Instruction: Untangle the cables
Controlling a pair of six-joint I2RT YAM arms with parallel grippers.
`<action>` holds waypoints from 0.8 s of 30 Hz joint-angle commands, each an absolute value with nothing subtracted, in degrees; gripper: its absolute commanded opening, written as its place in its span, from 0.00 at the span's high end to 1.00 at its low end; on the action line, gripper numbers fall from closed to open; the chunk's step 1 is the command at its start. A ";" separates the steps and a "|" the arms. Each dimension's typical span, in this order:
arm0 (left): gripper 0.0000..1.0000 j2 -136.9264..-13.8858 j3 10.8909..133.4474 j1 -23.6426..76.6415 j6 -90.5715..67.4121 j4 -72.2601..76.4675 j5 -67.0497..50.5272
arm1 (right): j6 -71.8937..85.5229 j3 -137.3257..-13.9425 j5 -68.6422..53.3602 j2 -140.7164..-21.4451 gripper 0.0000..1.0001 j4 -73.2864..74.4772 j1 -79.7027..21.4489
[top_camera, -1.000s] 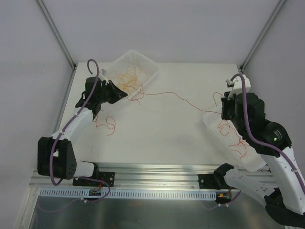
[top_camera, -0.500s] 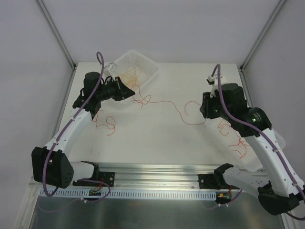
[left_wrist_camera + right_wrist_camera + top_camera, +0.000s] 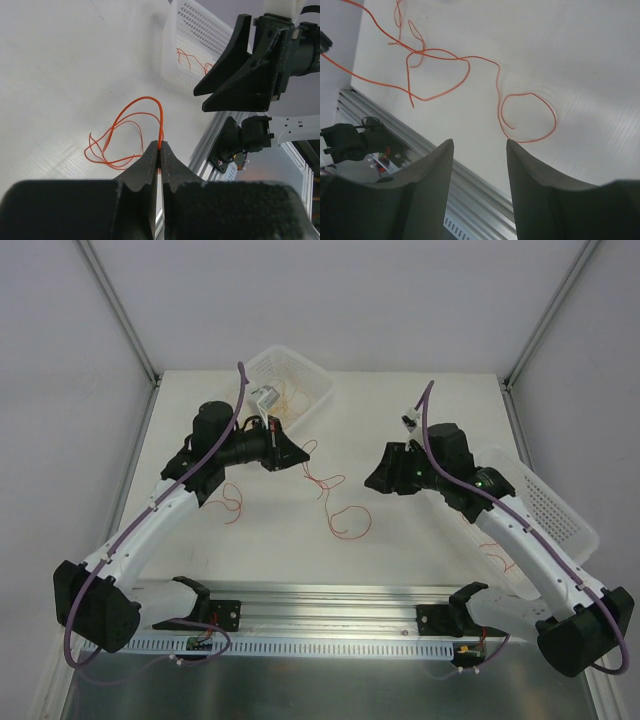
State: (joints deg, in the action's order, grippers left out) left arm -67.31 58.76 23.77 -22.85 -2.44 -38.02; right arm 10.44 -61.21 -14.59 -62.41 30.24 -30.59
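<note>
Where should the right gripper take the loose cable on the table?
On the cable's round end loop, dropping straight down with the open right gripper. That loop lies flat as a single strand, away from the crossed loops further along.

Lower run of the orange cable (image 3: 160, 122) hidden between the pinching fingertips of the left gripper (image 3: 160, 147). Beyond the gripper, white basket (image 3: 192, 50) cut off by the top edge, strands (image 3: 192, 57) inside too small to count.

Bare table (image 3: 400, 415) far centre, cables (image 3: 349, 523) looped mid-table, far basket (image 3: 320, 390), right basket (image 3: 552, 506)
</note>
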 commanded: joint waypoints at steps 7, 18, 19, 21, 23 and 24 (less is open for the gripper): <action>1.00 -65.57 58.53 26.54 -21.53 -1.67 -37.71 | 9.52 -59.23 -26.97 -65.38 0.50 10.99 -35.42; 1.00 -66.18 59.76 27.60 -21.53 -2.72 -38.32 | -17.57 -67.15 -31.29 -69.43 0.50 27.42 -36.47; 1.00 -66.36 59.85 27.60 -21.53 -2.81 -38.49 | -18.36 -67.41 -31.38 -69.78 0.50 28.20 -36.47; 1.00 -66.53 60.29 27.86 -21.45 -2.99 -38.58 | -19.77 -68.28 -31.64 -71.27 0.50 28.91 -36.74; 1.00 -66.80 60.56 27.95 -21.36 -2.99 -38.67 | -20.39 -68.90 -32.43 -72.85 0.50 29.53 -37.26; 1.00 -66.97 60.90 28.04 -21.36 -3.16 -38.76 | -20.91 -69.17 -32.52 -73.30 0.50 29.53 -37.44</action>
